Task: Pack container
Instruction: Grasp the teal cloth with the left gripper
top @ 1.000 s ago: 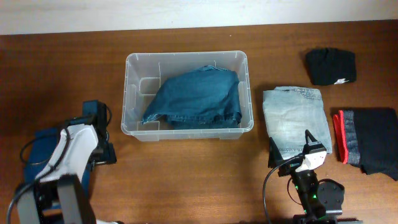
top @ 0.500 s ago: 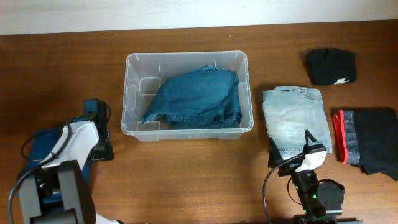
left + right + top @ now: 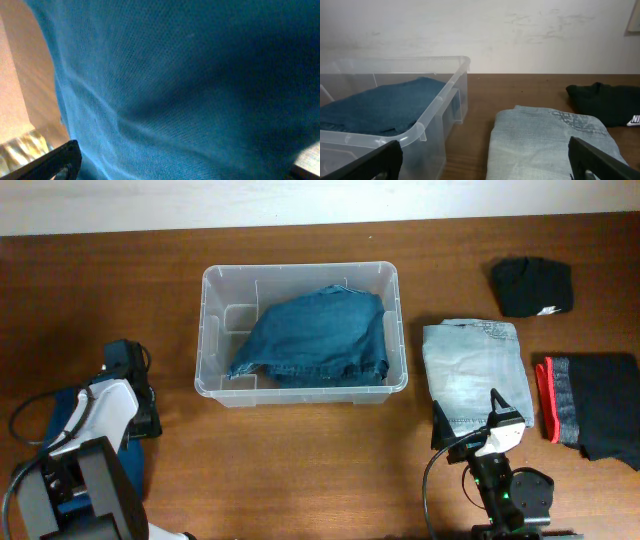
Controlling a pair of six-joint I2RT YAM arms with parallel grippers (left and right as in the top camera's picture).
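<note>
The large clear rectangular plastic bin [image 3: 212, 310] lies well apart from both arms. The left gripper [image 3: 185, 167] has its jaws spread over blue fabric [image 3: 175, 75]. The right gripper [image 3: 482, 152] has its jaws spread and empty.

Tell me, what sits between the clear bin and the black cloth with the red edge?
Folded light-blue jeans lie between the container and the red-edged black cloth; the overhead view shows it.

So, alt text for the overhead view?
A clear plastic container holding dark blue jeans sits centrally. Light blue jeans, a black garment and a red-edged black garment lie to its right; the left arm and right arm sit below.
</note>
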